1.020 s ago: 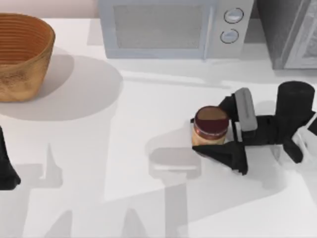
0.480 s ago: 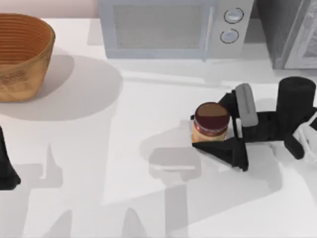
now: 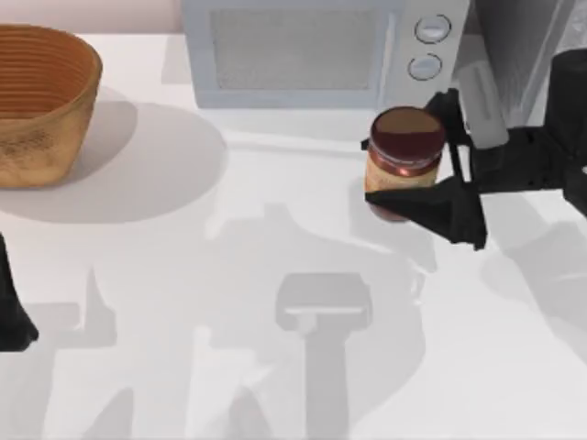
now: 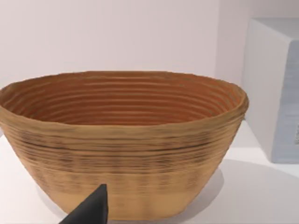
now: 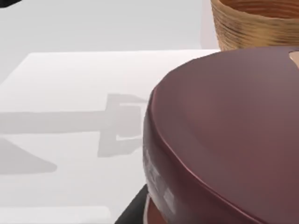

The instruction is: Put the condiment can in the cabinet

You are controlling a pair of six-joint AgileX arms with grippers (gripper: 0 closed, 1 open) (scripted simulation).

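Note:
The condiment can [image 3: 404,158], a small jar with a maroon lid and orange label, hangs above the table in front of the microwave's knob side. My right gripper [image 3: 420,158] is shut on it, one black finger on each side of the jar. The maroon lid [image 5: 229,130] looms close in the right wrist view. The cabinet [image 3: 527,41], grey and speckled, stands at the back right corner, just behind the right arm. My left arm [image 3: 11,307] is parked at the table's left edge, and a black fingertip [image 4: 91,210] of its gripper shows in the left wrist view.
A white microwave [image 3: 303,50] with two round knobs stands at the back centre. A woven basket [image 3: 41,101] sits at the back left, and the basket [image 4: 121,140] faces the left wrist camera. The white tabletop [image 3: 229,302] lies bare in the middle and front.
My right gripper has lifted the condiment can off the table and carried it towards the back, closer to the microwave and cabinet. The left arm has not moved.

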